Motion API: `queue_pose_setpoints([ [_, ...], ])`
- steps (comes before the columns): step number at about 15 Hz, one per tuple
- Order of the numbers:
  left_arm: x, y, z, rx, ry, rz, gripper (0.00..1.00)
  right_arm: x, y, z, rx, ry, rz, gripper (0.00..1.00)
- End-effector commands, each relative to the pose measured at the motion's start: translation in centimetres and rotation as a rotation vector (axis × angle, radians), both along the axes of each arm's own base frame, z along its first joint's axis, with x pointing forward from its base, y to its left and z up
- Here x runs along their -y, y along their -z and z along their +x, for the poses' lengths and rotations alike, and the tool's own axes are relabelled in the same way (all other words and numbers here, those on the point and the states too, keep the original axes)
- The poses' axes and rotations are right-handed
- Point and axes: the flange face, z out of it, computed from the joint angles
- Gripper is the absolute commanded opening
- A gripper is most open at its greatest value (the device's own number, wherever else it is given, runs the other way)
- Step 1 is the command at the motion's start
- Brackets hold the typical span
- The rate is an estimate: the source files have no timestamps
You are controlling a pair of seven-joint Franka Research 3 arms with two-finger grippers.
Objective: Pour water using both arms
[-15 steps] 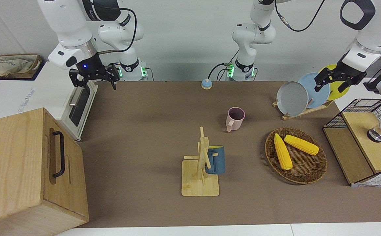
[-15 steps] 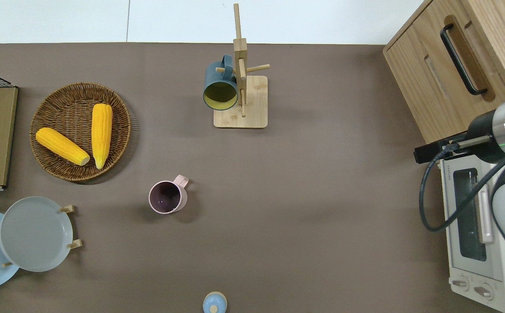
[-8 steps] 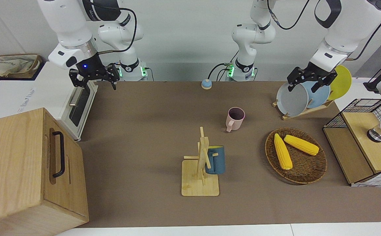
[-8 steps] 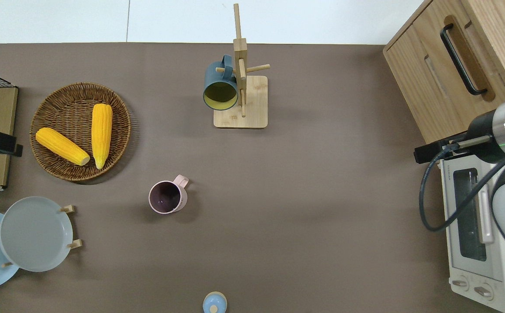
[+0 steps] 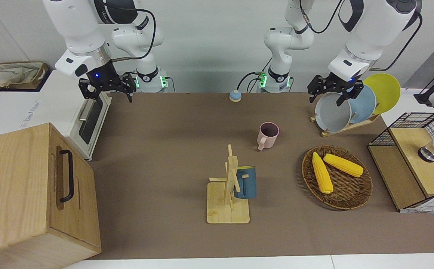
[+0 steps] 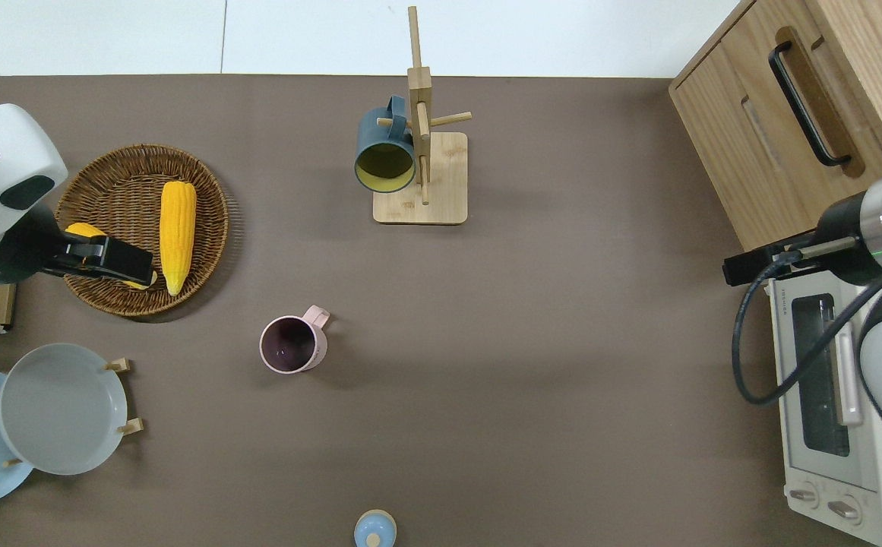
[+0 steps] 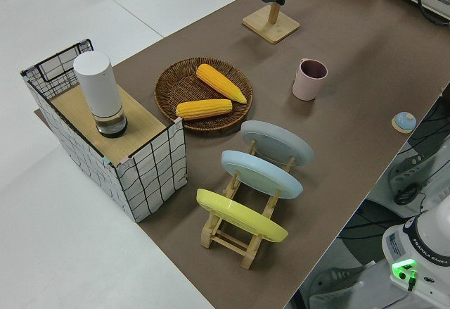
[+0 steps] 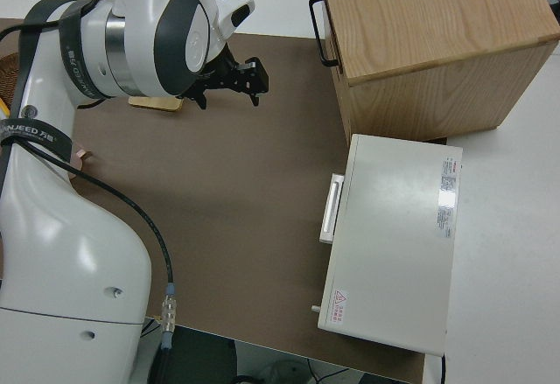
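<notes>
Black-fingered and empty, the left gripper (image 5: 331,92) is hanging in the air with its two fingers spread apart — nothing between them. Seen from overhead, the left gripper (image 6: 110,260) is hovering over the round woven wicker basket (image 6: 205,182) and covering part of one of the two yellow corn cobs (image 6: 176,235) lying in it. The pale pink handled mug (image 5: 267,135) is standing upright on the brown table mat (image 5: 164,149), toward the middle of the table from the gripper and well apart from it. The dark blue mug with a yellow inside (image 6: 384,156) is hanging on the light wooden mug tree (image 6: 421,152), farther off still toward the right arm's end. The white cylindrical bottle (image 7: 102,92) is standing on the wooden top of the wire-grid box (image 7: 151,175) at the left arm's end of the table. The grey, light blue and yellow plates are leaning in the wooden plate rack (image 7: 242,238). The right gripper (image 5: 106,89) is parked — its fingers are standing apart and holding nothing.
</notes>
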Motion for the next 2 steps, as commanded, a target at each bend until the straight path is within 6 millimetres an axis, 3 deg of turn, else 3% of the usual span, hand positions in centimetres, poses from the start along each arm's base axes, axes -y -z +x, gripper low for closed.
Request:
queue_pose_setpoints([
  [1, -0.80, 0.69, -0.26, -0.018, -0.005, 0.026, 1.00, 0.12, -0.29, -0.23, -0.002, -0.013, -0.004, 0.987],
  [2, -0.88, 0.81, -0.24, -0.023, -0.006, 0.026, 1.00, 0.20, -0.36, -0.22, -0.001, -0.012, -0.004, 0.987],
])
